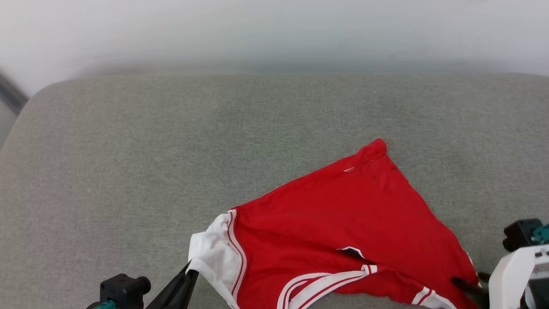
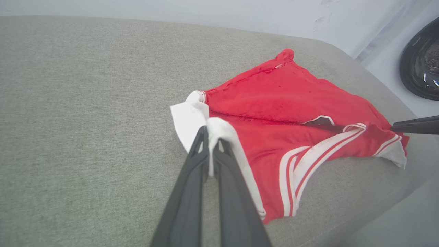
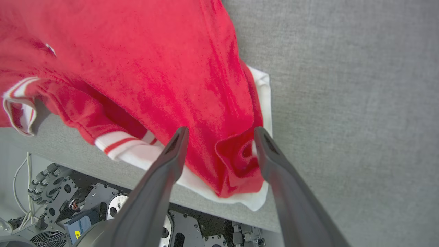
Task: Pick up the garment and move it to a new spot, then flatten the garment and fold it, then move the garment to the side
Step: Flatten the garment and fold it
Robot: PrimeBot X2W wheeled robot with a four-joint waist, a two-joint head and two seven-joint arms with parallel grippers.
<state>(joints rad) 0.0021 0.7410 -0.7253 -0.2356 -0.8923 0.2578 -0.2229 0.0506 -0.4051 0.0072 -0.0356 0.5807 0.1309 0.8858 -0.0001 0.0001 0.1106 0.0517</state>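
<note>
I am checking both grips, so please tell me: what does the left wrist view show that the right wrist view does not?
From the left wrist view: the left gripper shut on the white sleeve, and a black round object past the cushion. From the right wrist view: the right gripper open astride a bunched red corner, and machinery below the cushion edge. Shared: the red jersey on the grey cushion.

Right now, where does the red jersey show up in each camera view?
Head view: the garment lies lower right, on the grey fabric surface.
Left wrist view: centre right, white sleeve pinched in the left gripper.
Right wrist view: upper left, a bunched corner between the open right gripper fingers.
Shared landmark: the striped white cuff beside the right gripper.
</note>
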